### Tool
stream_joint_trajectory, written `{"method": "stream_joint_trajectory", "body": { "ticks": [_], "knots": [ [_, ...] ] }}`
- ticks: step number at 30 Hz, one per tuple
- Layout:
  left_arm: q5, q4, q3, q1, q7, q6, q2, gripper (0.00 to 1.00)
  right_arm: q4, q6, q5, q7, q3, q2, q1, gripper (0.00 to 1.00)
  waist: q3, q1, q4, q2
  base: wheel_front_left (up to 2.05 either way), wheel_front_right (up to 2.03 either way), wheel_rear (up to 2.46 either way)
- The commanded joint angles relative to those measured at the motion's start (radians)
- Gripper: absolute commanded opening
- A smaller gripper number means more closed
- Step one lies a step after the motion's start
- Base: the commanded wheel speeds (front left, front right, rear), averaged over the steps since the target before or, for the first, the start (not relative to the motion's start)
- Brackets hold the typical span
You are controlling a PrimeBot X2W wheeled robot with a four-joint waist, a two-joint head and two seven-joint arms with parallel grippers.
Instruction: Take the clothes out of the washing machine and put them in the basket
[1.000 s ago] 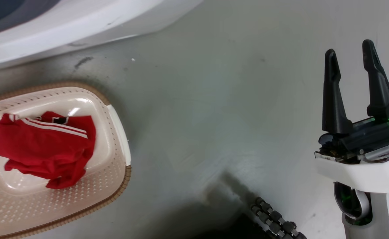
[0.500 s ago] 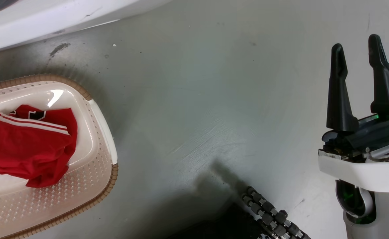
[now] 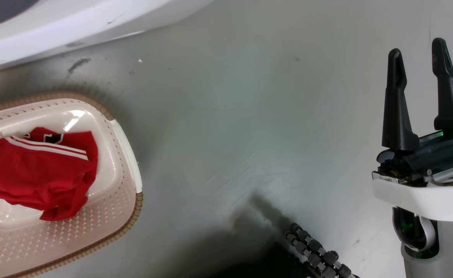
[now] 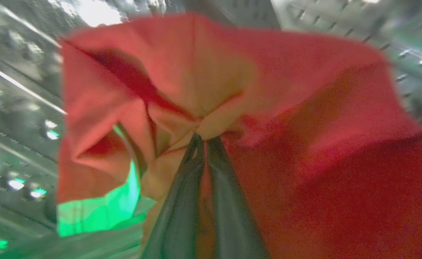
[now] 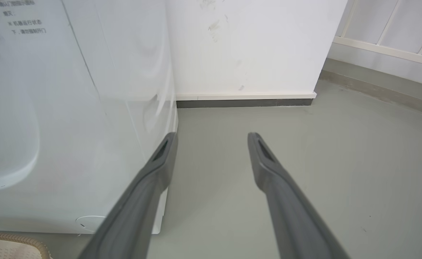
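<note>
Fabric is pinched in your left gripper: its two dark fingers are closed together on a soft bright red garment, which bunches at their tips inside the shiny dimpled steel drum. In the head view a second red garment with thin white stripes lies crumpled in the cream-white perforated plastic basket with a brown woven-look rim, standing on the grey floor near the large white washing machine. Your right gripper hangs over the floor well apart from the basket, fingers spread wide, holding nothing.
</note>
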Motion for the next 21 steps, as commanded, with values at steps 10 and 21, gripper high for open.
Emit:
{"method": "stream_joint_trajectory", "body": {
  "ticks": [10,21],
  "knots": [
    [-0.064,0.076,-0.028,0.130,-0.367,-0.001,-0.042,0.00,0.025,-0.001,-0.050,-0.002,-0.008,0.000,0.028,1.00,-0.160,-0.0001,0.058,0.0000,0.00,0.00,0.00],
    [-0.108,0.141,-0.040,0.311,-0.674,0.003,-0.113,0.00,0.053,-0.001,-0.099,-0.002,-0.008,0.000,0.080,1.00,-0.311,-0.0001,0.111,0.0000,0.00,0.00,0.00]
  ]
}}
